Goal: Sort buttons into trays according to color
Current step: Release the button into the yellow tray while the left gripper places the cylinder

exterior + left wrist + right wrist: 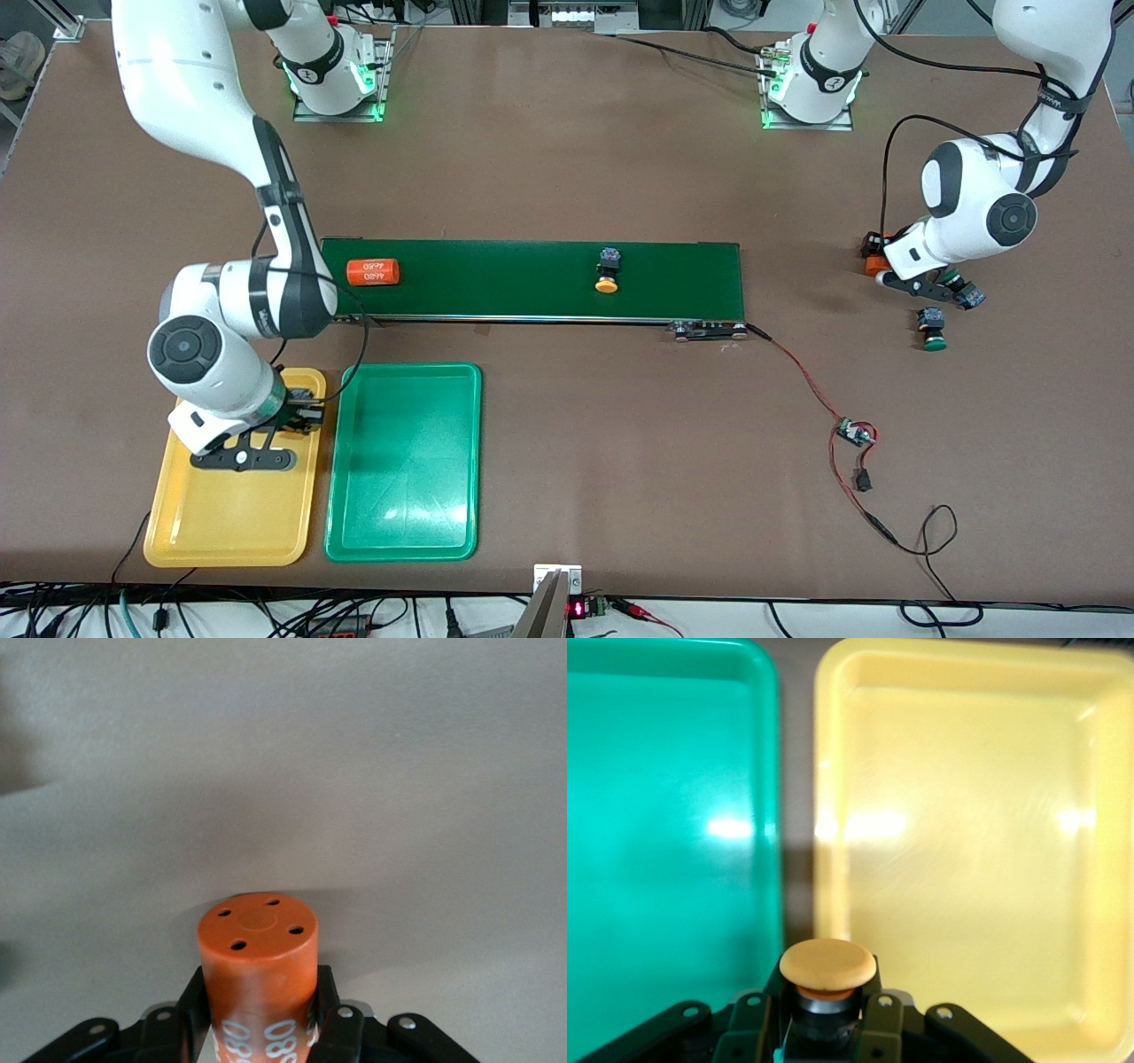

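My right gripper (pixel 301 409) is shut on an orange-yellow button (pixel 827 964) over the yellow tray (pixel 230 523), at the tray's end toward the conveyor. The green tray (pixel 403 461) lies beside it; both trays show in the right wrist view, green (pixel 664 815) and yellow (pixel 966 815). A second orange-yellow button (pixel 608 270) lies on the belt. Two green buttons (pixel 932 330) (pixel 961 292) lie on the table by my left gripper (pixel 877 261). That gripper is shut on an orange "4680" cylinder (pixel 257 966) low over the table.
The long dark-green conveyor belt (pixel 532 279) lies across the middle, with another orange "4680" cylinder (pixel 372 272) at its end toward the right arm. A red-black cable with a small circuit board (pixel 852 434) trails from the belt's other end.
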Robot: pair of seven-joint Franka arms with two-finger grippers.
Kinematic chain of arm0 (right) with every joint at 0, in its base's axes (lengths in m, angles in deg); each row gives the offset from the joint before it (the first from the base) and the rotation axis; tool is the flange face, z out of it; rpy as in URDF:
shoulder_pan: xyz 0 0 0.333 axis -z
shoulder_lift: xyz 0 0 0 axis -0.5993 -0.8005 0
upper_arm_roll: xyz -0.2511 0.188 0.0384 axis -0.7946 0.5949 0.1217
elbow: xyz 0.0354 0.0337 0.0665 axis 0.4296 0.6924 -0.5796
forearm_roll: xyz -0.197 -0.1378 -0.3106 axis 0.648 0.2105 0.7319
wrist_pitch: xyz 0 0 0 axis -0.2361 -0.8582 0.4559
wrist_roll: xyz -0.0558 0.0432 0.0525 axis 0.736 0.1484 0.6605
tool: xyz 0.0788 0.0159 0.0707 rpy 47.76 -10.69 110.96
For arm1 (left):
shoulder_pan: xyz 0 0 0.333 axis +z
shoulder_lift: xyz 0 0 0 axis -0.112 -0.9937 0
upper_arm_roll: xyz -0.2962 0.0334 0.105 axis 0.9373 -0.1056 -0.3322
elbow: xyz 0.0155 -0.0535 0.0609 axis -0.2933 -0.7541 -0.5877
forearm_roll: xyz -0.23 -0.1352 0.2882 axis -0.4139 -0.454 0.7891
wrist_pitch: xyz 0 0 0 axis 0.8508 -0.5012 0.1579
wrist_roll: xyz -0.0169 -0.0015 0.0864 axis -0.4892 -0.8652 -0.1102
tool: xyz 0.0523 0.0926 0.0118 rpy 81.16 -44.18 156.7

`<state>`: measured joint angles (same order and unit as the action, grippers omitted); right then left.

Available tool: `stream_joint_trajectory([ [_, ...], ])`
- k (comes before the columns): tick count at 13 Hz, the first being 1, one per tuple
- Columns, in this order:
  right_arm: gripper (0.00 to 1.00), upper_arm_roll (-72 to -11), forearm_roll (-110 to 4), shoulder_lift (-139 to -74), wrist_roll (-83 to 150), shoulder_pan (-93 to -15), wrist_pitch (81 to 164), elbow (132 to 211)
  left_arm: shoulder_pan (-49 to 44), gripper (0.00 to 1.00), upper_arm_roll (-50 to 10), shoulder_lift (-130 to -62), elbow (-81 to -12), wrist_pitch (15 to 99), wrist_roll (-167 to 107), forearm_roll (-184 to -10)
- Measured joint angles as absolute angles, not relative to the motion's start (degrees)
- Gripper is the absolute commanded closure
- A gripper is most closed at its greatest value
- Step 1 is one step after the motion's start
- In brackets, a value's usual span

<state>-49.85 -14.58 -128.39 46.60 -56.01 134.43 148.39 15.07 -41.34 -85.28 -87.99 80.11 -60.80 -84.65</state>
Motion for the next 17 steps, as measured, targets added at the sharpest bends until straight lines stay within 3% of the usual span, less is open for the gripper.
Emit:
stream_joint_trajectory([
  [2, 0.99, -50.02, -12.55, -130.65, 45.22, -55.09, 137.19, 148.15, 15.03, 0.84, -40.93, -84.37, -86.46, 78.62, -62.31, -84.65],
  [4, 0.99, -50.08, -12.46, -132.53, 41.23, -53.29, 139.73, 148.13, 14.72, 0.84, -38.26, -82.71, -81.27, 70.58, -63.1, -84.65],
  [5, 0.9, -50.1, -12.45, -133.5, 39.32, -52.3, 141.49, 148.13, 13.92, 0.84, -36.13, -81.99, -77.37, 65.19, -63.64, -84.65],
  [7, 0.0, -50.1, -12.45, -134.94, 37.01, -50.83, 144.78, 148.29, 10.42, 0.84, -32.73, -81.5, -69.97, 57.64, -65.02, -84.65],
  [11, 0.0, -49.82, -12.61, -135.3, 36.5, -50.79, 146.85, 148.43, 6.66, 0.85, -25.66, -82.28, -64.26, 56.06, -72.86, -84.67],
  [17, 0.0, -47.73, -21.7, -125.14, 36.53, -53.19, 126.64, 147.49, 3.88, 0.87, -15.0, -87.96, -63.03, 60.77, -83.81, -84.67],
])
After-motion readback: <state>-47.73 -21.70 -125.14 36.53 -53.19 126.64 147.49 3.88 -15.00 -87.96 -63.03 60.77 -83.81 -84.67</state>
